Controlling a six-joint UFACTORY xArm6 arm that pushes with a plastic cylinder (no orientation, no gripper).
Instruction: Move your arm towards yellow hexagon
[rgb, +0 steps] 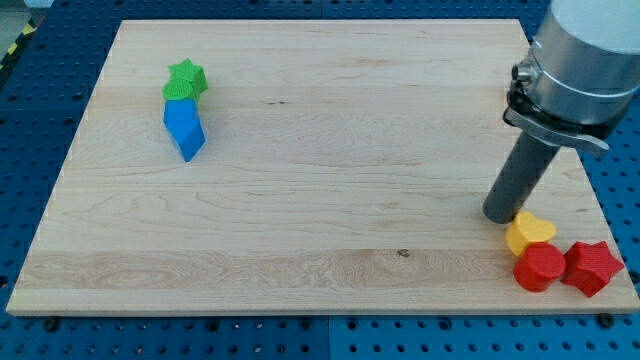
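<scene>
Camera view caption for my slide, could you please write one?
My tip rests beside the yellow block, with two red blocks nearby and green and blue blocks far left.

arm: enters from view's upper right | rod: slightly tilted | my tip (499, 214): on board

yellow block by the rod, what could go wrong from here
1. My tip already sits right at the upper left of the yellow block. Any further travel would probably shove it rather than just approach.
2. The yellow block touches the red round block, which sits against the red star. A push could move all three.
3. That cluster lies near the board's lower right corner, so a push toward the view's right or bottom might slide a red block off.
</scene>
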